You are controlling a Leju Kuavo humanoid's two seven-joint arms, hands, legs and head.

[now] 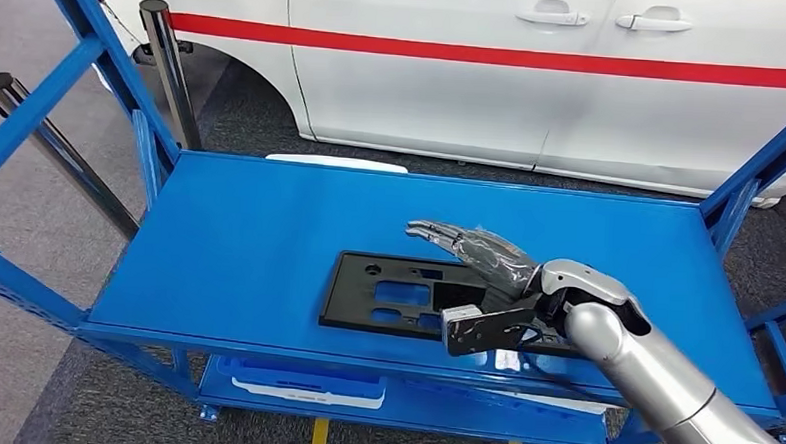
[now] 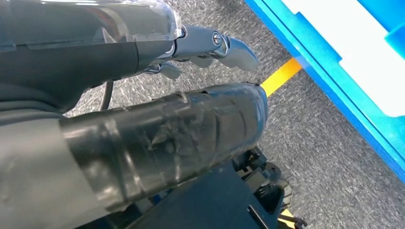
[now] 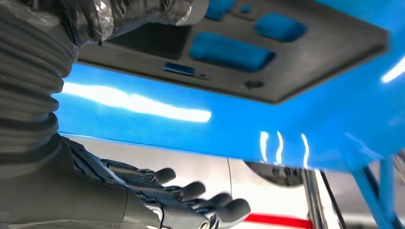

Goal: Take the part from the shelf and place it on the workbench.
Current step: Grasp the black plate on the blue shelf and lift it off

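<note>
Black part (image 1: 398,294), blue shelf (image 1: 268,237), red-striped white car (image 1: 475,75)

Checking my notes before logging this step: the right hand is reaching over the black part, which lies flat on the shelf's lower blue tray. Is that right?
Not quite. The head view shows the black part lying flat on the shelf's top deck, not the lower tray. The right hand does reach over it, fingers extended.

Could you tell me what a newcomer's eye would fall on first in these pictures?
Probably the robot's silver right arm, its right hand stretched with fingers apart over the flat black plastic panel with cut-out holes, which lies near the front edge of the bright blue metal shelf. Behind the shelf stands a white car with a red stripe.
</note>
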